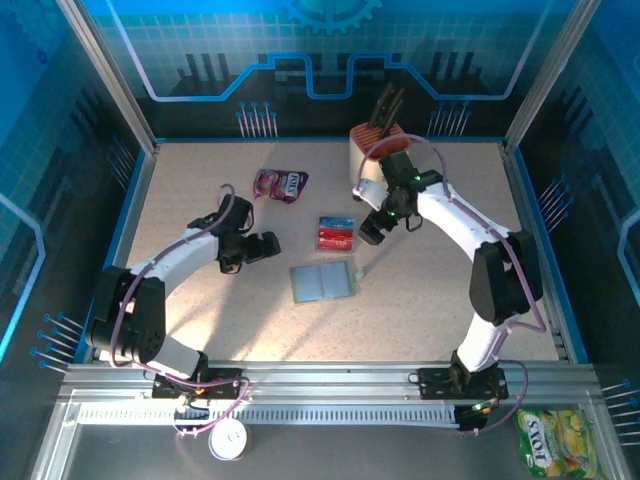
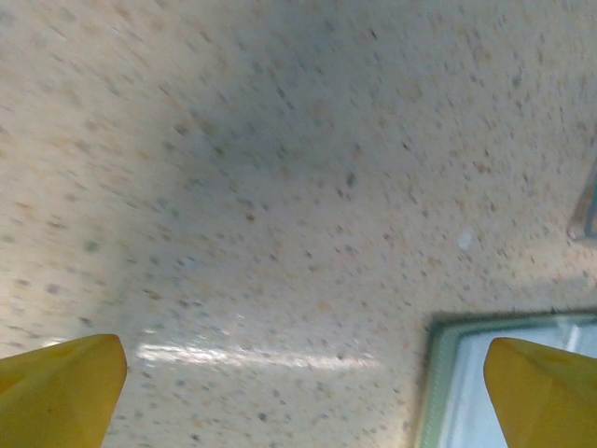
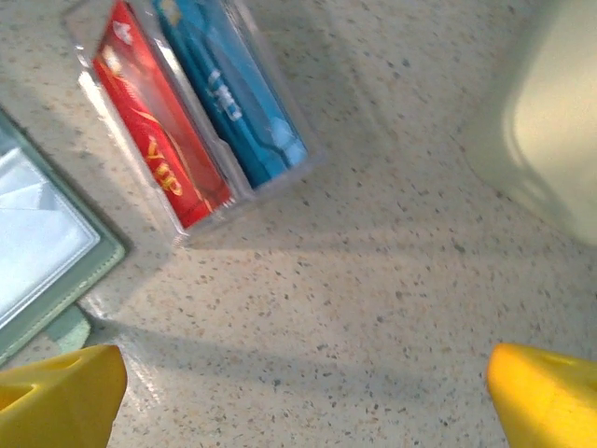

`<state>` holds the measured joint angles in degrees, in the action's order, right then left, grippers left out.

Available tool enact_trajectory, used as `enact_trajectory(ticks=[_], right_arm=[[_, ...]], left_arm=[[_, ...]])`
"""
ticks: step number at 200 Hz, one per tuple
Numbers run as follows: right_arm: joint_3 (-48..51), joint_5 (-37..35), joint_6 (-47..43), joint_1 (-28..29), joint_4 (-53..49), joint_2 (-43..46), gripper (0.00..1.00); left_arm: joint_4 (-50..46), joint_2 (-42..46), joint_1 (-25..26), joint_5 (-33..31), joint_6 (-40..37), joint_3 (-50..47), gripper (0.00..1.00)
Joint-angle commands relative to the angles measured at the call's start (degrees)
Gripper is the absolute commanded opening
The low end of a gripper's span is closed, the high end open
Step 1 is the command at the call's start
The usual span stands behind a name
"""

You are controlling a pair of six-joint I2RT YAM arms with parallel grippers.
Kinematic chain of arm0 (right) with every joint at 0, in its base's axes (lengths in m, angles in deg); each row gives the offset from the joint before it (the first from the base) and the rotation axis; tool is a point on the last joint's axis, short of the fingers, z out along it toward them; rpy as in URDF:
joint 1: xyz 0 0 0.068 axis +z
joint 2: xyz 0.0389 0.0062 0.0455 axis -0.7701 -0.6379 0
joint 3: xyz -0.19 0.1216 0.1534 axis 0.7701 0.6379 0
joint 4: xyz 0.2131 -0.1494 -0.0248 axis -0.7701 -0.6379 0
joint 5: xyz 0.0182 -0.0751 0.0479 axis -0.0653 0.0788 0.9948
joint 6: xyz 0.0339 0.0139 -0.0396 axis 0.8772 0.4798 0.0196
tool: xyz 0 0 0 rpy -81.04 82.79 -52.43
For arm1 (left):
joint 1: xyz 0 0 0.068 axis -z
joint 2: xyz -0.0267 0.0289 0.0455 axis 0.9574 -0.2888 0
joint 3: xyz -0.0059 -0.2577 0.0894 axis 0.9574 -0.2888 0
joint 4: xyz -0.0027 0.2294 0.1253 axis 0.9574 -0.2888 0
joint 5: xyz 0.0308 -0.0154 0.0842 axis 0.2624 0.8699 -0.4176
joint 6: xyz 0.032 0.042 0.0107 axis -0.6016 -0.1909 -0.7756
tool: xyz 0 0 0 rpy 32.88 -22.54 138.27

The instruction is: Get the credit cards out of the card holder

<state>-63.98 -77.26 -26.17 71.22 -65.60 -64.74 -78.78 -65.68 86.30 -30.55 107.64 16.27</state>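
Left wrist view showed the left gripper [image 2: 298, 392] with its yellow fingertips [image 2: 61, 387] spread wide and holding nothing, over bare tabletop, a corner of the sage-green soft bifold card holder [image 2: 438, 373] lying by the right fingertip. The right gripper [image 3: 298, 392] was equally wide apart and empty above the surface in the right wrist view, with the red and blue plastic credit cards [image 3: 159, 159] side by side, seemingly in a clear cover, beyond its left finger. From the top external camera, the left arm curved in from the left, its gripper [image 1: 262, 247] left of the open card holder [image 1: 322, 282]; the right arm bent over from the right, its gripper [image 1: 372, 228] just right of the cards [image 1: 336, 233], which lay just beyond the holder. On the speckled beige table [image 1: 430, 300] a purple snack pouch [image 1: 280, 183] lay slightly left of centre and a beige knife block [image 1: 372, 140] stood at the far edge. Blue patterned walls [image 1: 330, 40] enclosed the table.
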Motion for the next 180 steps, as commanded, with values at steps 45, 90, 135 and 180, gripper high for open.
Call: enact_trajectory(ticks=[45,90,135,180], right_arm=[[23.7,-6.6,16.2,-7.7,29.9,12.5,1.0],[41.7,-7.0,25.5,-14.7,50.4,18.6,1.0],[49.3,-9.9,27.9,-16.3,66.7,18.8,1.0],[53.7,-11.7,28.4,-16.6,80.6,17.3,1.0]], left_arm=[[1.8,4.2,-3.2,-19.8,-6.5,-0.8,0.99],[14.2,11.8,-4.4,-29.9,-11.1,-9.4,0.99],[39.4,15.3,-5.5,-34.1,-21.6,-21.6,0.99],[61.3,8.2,-8.1,-29.1,-25.5,-27.2,0.99]])
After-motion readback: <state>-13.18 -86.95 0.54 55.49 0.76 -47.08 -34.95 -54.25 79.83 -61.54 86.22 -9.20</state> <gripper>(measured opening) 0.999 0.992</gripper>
